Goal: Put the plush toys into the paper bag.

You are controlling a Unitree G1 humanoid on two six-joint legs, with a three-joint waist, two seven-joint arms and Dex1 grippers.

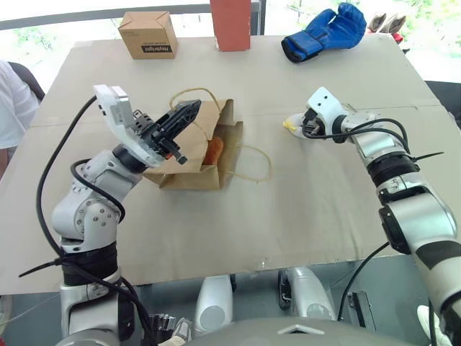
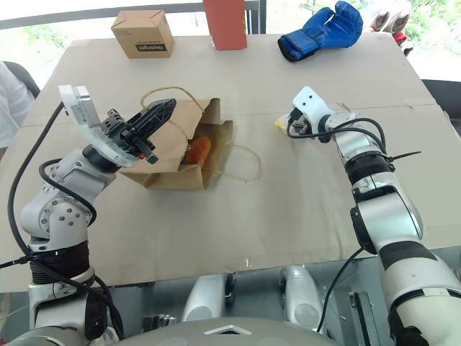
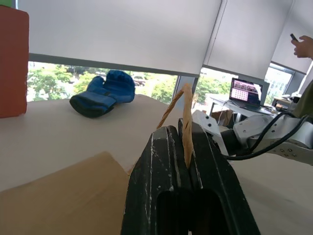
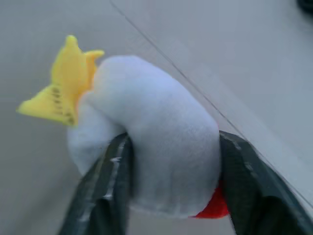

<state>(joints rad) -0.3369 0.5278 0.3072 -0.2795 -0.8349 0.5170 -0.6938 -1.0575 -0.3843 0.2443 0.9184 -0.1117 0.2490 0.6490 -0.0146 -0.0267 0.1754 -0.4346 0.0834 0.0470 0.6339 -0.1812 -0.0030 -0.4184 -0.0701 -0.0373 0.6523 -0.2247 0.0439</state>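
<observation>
The brown paper bag (image 1: 193,155) lies on its side at the table's middle left, mouth facing right. My left gripper (image 1: 189,112) is shut on its upper twisted handle (image 3: 187,122) and holds the mouth lifted. A brown-orange plush toy (image 1: 213,150) rests inside the bag's mouth. To the right, on the table, sits the white plush toy (image 4: 161,142) with a yellow end and a red end. My right gripper (image 1: 302,126) has one finger pressed on each side of it.
At the table's far edge stand a small cardboard box (image 1: 148,34), a red box (image 1: 230,23) and a blue boxing glove (image 1: 324,32). The bag's second handle (image 1: 256,169) lies loose on the table. A person's white sleeve (image 1: 11,101) shows at the left edge.
</observation>
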